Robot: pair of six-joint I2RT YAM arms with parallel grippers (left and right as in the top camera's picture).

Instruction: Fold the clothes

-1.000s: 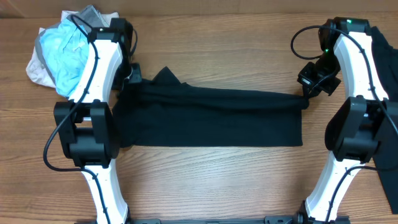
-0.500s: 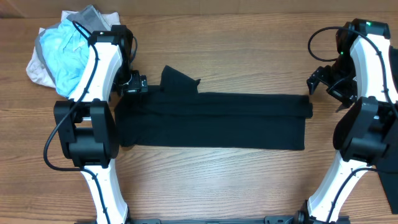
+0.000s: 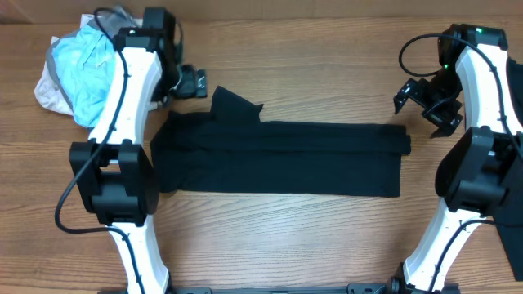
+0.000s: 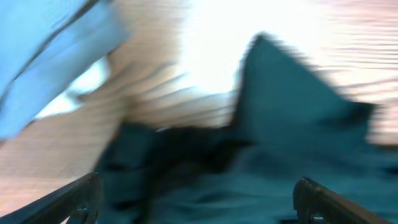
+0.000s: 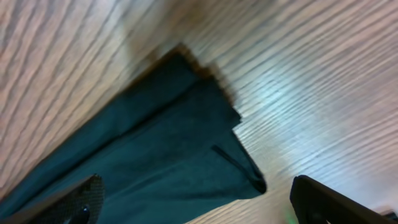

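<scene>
The garment (image 3: 278, 159) is soft matt black cloth. The table (image 3: 327, 57) under it is smooth, faintly glossy grained wood. The arms (image 3: 131, 77) beside it are glossy white plastic.

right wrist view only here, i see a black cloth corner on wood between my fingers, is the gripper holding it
observer: No. Overhead shows the right gripper open and off the clothes, just past their right end.
operator: what shape is it in
observer: A long flat band across the table, one pointed flap sticking out at its upper left.
operator: and the left arm
observer: The left gripper is open too, clear of the cloth, near a light-blue bundle.
</scene>
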